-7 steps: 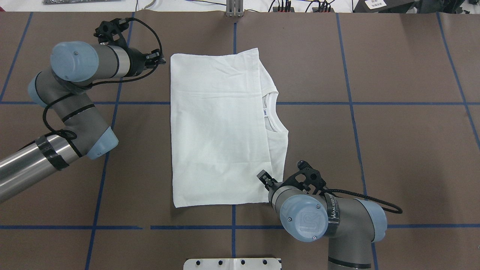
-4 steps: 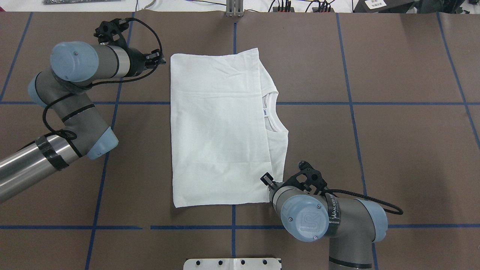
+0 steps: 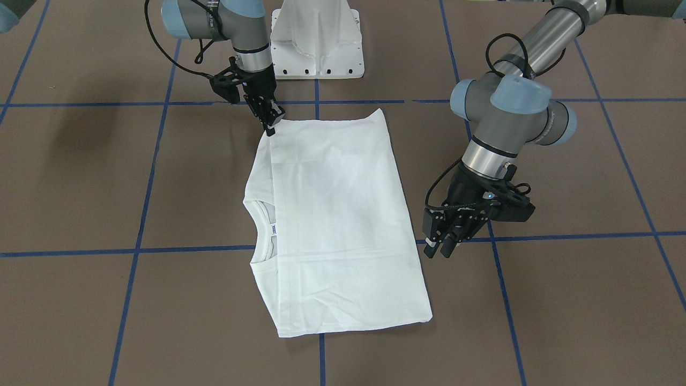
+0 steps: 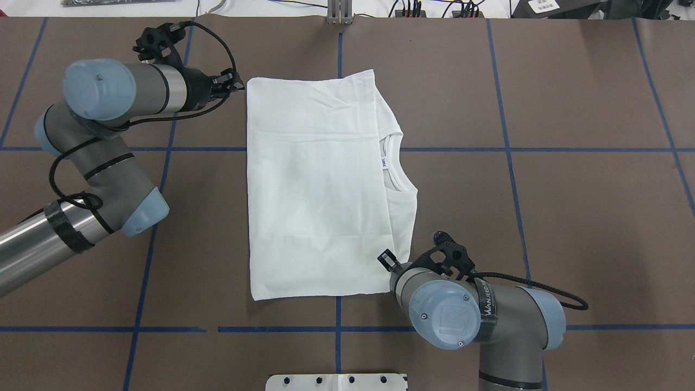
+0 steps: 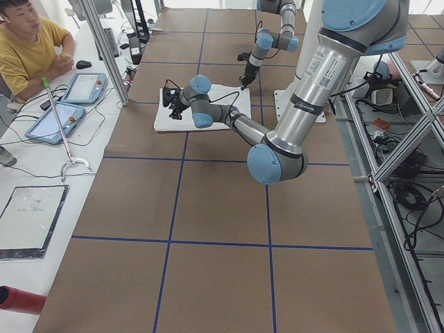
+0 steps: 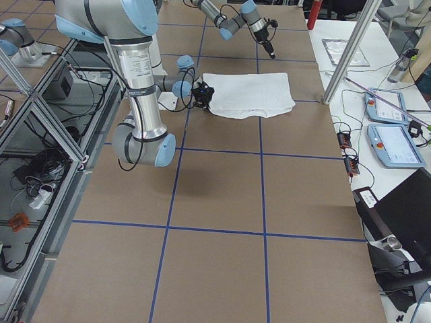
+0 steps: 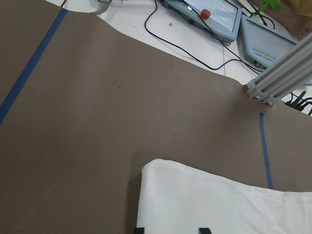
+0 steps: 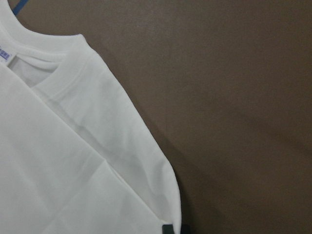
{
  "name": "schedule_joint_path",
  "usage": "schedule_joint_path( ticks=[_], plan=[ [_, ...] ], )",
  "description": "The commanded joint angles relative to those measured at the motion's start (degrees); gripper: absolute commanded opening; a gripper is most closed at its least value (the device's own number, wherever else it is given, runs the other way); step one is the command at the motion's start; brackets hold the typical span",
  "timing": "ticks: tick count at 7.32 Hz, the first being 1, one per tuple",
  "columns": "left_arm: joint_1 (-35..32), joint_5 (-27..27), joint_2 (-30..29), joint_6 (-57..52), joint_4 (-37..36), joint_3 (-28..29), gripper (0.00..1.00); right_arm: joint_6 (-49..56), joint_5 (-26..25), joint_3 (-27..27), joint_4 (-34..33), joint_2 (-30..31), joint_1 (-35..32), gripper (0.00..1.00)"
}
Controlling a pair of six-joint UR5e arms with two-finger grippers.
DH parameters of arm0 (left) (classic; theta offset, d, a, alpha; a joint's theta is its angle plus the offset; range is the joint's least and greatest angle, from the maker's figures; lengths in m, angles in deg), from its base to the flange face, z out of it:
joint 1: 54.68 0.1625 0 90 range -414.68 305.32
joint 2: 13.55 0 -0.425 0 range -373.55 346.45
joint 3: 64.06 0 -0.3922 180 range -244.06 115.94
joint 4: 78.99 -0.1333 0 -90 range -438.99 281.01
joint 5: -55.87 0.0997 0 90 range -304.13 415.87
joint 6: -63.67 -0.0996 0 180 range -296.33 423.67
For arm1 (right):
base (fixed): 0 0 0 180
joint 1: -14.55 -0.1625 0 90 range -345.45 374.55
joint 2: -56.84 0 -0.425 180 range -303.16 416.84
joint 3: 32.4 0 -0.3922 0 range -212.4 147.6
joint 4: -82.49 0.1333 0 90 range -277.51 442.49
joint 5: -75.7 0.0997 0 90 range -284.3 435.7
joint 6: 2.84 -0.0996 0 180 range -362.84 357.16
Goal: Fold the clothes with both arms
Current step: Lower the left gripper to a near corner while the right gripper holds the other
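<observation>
The white T-shirt (image 4: 315, 184) lies folded into a rectangle in the middle of the brown table, its collar and small label (image 4: 383, 163) on the right side. It also shows in the front view (image 3: 337, 214). My left gripper (image 4: 231, 84) hovers open above the shirt's far left corner; in the left wrist view that corner (image 7: 161, 170) lies just ahead of the two spread fingertips (image 7: 204, 230). My right gripper (image 4: 386, 260) is down at the shirt's near right corner (image 3: 270, 127). In the right wrist view its fingertips (image 8: 168, 228) are close together on the shirt's edge (image 8: 161, 180).
The white metal pedestal (image 3: 316, 37) stands at the robot's side of the table. Blue tape lines (image 4: 507, 149) cross the brown surface. An aluminium post (image 7: 278, 78) and teach pendants (image 5: 66, 111) stand past the far edge, where an operator (image 5: 28, 48) sits.
My right gripper has closed on the shirt's near right corner. My left arm has swung a little and its gripper has edged closer to the far left corner. The shirt has not moved.
</observation>
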Motion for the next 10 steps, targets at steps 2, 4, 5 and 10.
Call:
schedule_joint_path(
  ticks=[2,4,5,10],
  plan=[
    [10.28,1.55,6.52,12.52,-11.56,-18.53,0.47,0.00,0.13,4.84,-0.39,4.05,0.14,0.00],
    [19.84,6.21,13.55,22.93,-13.72,-25.17,0.49,-0.09,0.31,5.82,-0.39,4.51,1.36,0.00],
    [25.55,10.86,15.41,29.17,-13.81,-25.72,0.49,-0.17,0.31,6.35,-0.39,4.51,2.33,0.00],
    [37.37,17.92,19.47,38.54,-13.90,-25.81,0.55,-0.09,0.22,7.06,-0.39,5.48,3.04,0.00]
  ],
)
